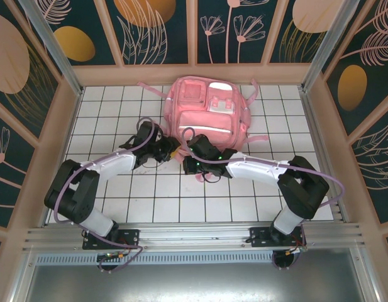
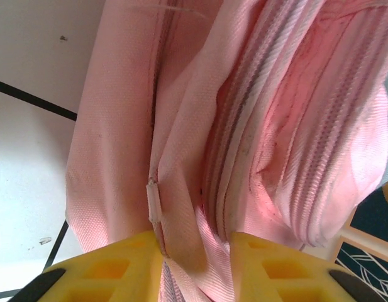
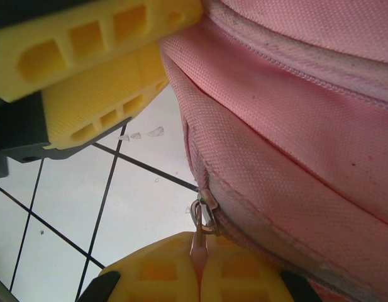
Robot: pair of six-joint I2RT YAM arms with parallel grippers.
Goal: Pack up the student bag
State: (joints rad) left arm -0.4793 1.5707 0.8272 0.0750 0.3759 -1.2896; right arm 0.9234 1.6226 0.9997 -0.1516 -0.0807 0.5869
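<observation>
The student bag [image 1: 203, 113], a large pink backpack, lies flat at the back middle of the table. Both grippers meet at its near edge. My left gripper [image 1: 171, 151] has a fold of pink fabric [image 2: 194, 245] beside the zipper track filling the gap between its yellow fingers [image 2: 112, 274], which are closing on it from both sides. My right gripper [image 3: 203, 255] is shut on the pink zipper pull, just below the metal slider [image 3: 205, 212] on the bag's lower seam. The left gripper's fingers [image 3: 93, 69] sit close by at the upper left of the right wrist view.
The table [image 1: 149, 201] is white tile with black grid lines, boxed in by wooden frame walls [image 1: 49, 145]. Pink straps [image 1: 149, 88] trail out from the bag's corners. A metal rail [image 1: 194, 236] runs along the near edge by the arm bases.
</observation>
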